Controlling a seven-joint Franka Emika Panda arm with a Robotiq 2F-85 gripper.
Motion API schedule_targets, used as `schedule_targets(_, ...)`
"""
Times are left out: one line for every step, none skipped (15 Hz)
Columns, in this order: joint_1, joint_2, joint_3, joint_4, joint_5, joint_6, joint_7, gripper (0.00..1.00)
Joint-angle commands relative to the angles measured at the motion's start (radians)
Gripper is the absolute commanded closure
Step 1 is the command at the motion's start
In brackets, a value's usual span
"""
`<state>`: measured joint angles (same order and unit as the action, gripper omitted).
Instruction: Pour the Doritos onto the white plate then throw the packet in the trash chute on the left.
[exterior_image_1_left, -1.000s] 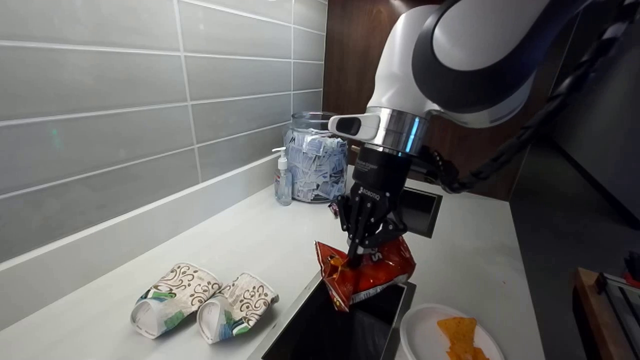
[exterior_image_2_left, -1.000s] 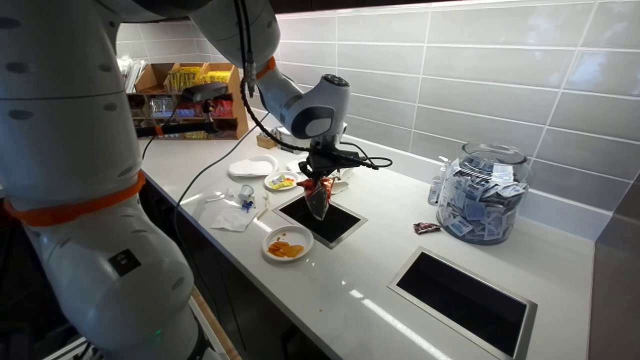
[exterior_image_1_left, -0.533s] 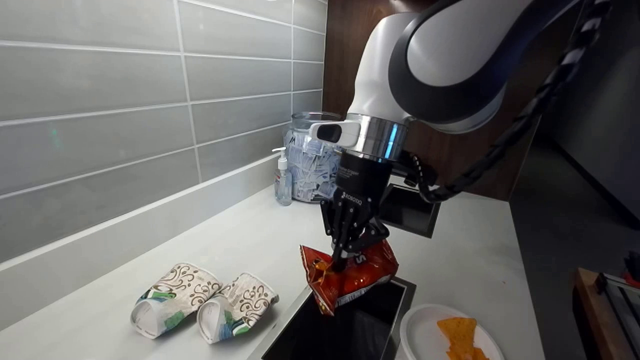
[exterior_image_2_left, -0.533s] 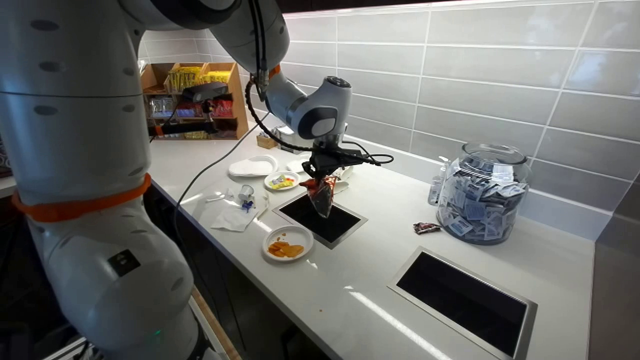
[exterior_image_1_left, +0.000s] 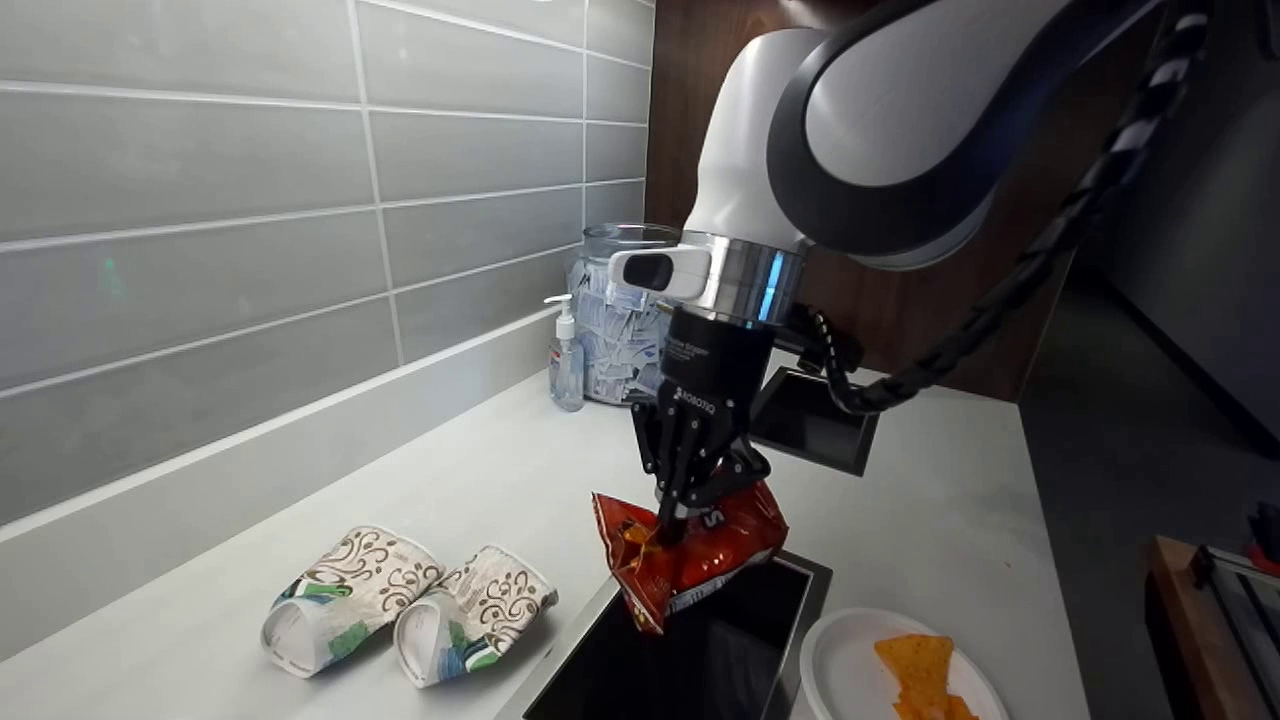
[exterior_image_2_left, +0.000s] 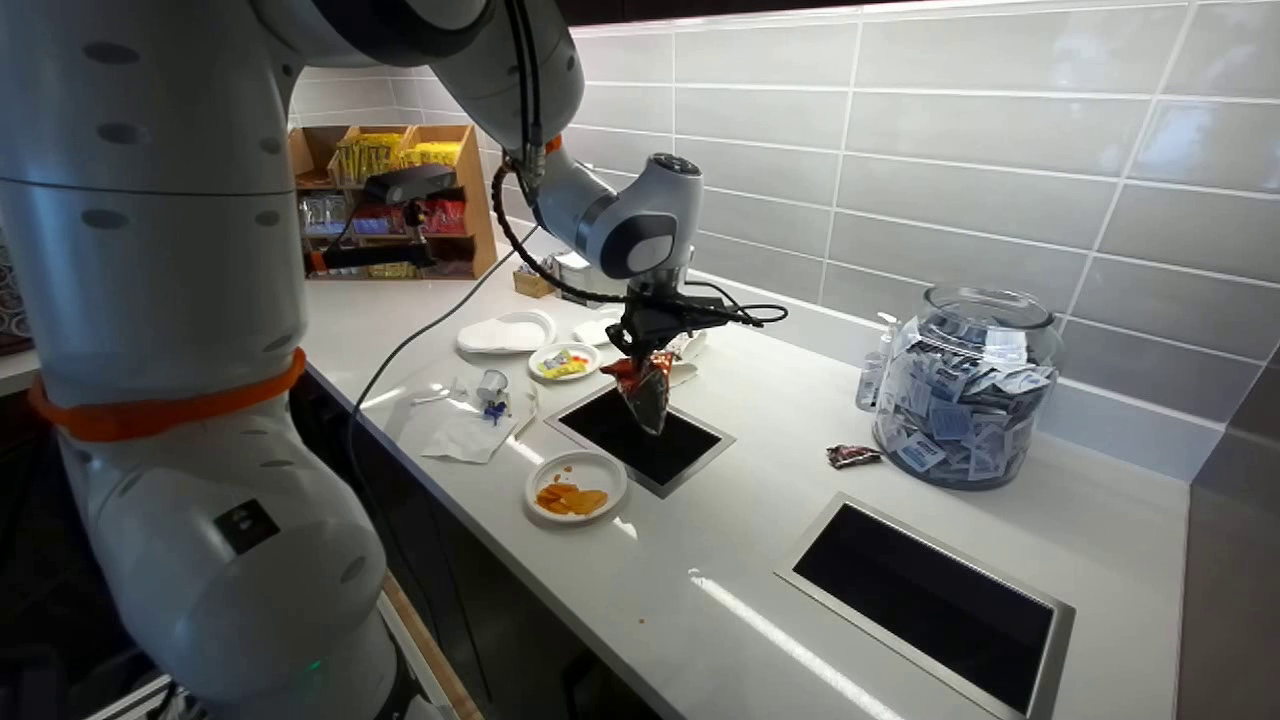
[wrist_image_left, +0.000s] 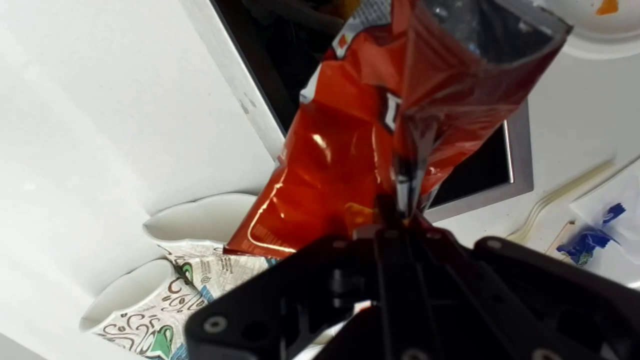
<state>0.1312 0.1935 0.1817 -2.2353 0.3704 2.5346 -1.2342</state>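
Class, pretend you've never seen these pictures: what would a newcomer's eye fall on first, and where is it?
Probably the shiny red packet, pinched in the closed jaws above a dark, steel-framed opening. Next, perhaps, the white plate beside that opening, with orange chips on it. After that, likely the large glass jar of small sachets, standing near the tiled wall.

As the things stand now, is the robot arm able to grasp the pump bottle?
Probably not: the gripper is shut on the red packet, leaving nothing free to grasp the pump bottle.
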Motion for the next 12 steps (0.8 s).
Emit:
schedule_targets(-0.019,0.016,0.016,0.012,-0.041,-0.002,0.009,1.0)
schedule_targets(-0.02,0.017,0.017,0.013,-0.041,-0.003,0.006,0.74)
schedule_targets(-0.02,0.018,0.017,0.014,-0.042,-0.004,0.008,0.73)
schedule_targets(-0.021,0.018,0.018,0.014,-0.043,-0.004,0.007,0.68)
schedule_targets(-0.021,0.018,0.018,0.014,-0.044,-0.004,0.007,0.6)
schedule_targets(-0.022,0.018,0.019,0.014,-0.044,-0.005,0.005,0.53)
schedule_targets(-0.022,0.018,0.02,0.014,-0.044,-0.005,0.006,0.44)
schedule_targets(-0.023,0.018,0.022,0.014,-0.044,-0.005,0.005,0.38)
schedule_targets(-0.023,0.018,0.023,0.014,-0.044,-0.005,0.004,0.31)
schedule_targets(-0.024,0.018,0.023,0.015,-0.045,-0.006,0.004,0.22)
schedule_targets(-0.023,0.018,0.023,0.015,-0.047,-0.006,0.005,0.16)
schedule_targets(-0.024,0.018,0.024,0.015,-0.047,-0.007,0.004,0.09)
